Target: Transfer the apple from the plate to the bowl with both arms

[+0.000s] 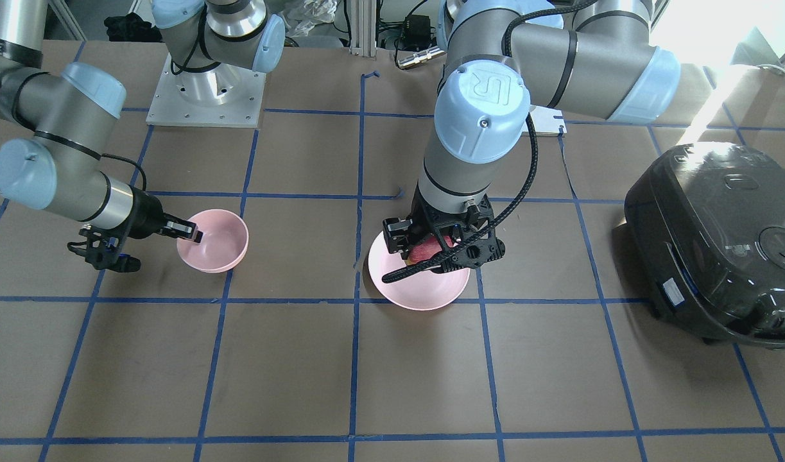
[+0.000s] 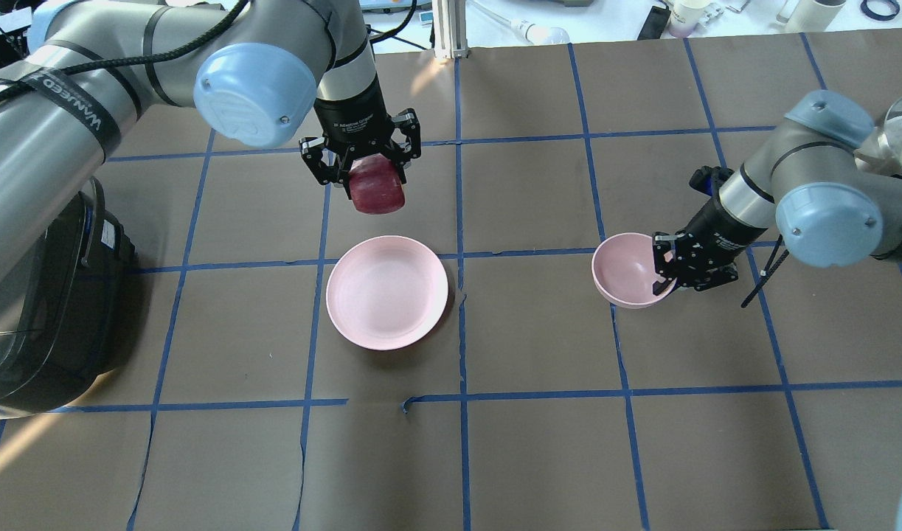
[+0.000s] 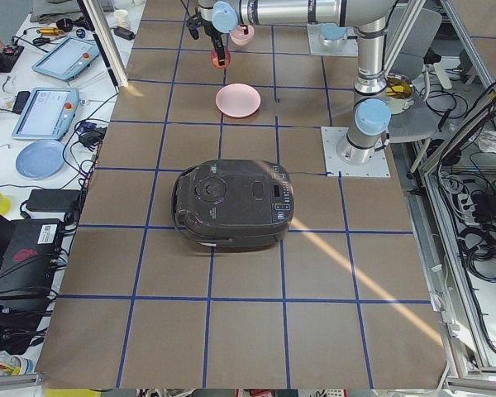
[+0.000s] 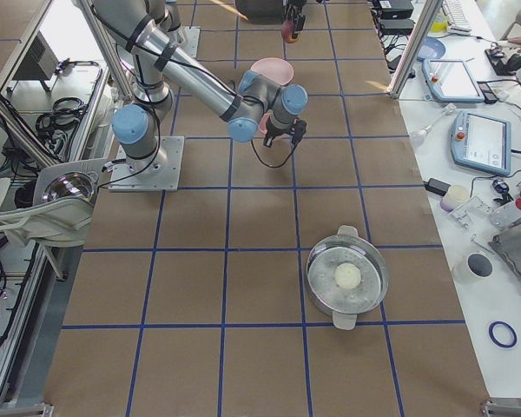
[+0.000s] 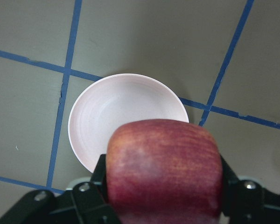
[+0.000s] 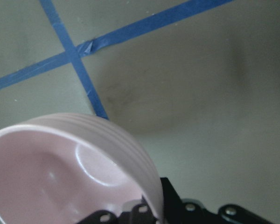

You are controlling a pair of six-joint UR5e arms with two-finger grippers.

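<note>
My left gripper [image 2: 369, 171] is shut on the dark red apple [image 2: 377, 194] and holds it in the air just behind the pale pink plate [image 2: 386, 292], which has nothing on it. The left wrist view shows the apple [image 5: 164, 171] between the jaws, above the plate [image 5: 121, 114]. My right gripper [image 2: 663, 274] is shut on the rim of the small pink bowl [image 2: 625, 270], which is tilted. The bowl [image 6: 56, 172] fills the lower left of the right wrist view. From the front, the apple [image 1: 426, 250] hangs over the plate [image 1: 418, 289], and the bowl [image 1: 215, 242] is at the left.
A black rice cooker [image 2: 37, 317] stands at the table's left end, beside my left arm. A steel pot with a glass lid [image 4: 347, 278] stands far out at the right end. Blue tape lines grid the brown table [image 2: 539, 457].
</note>
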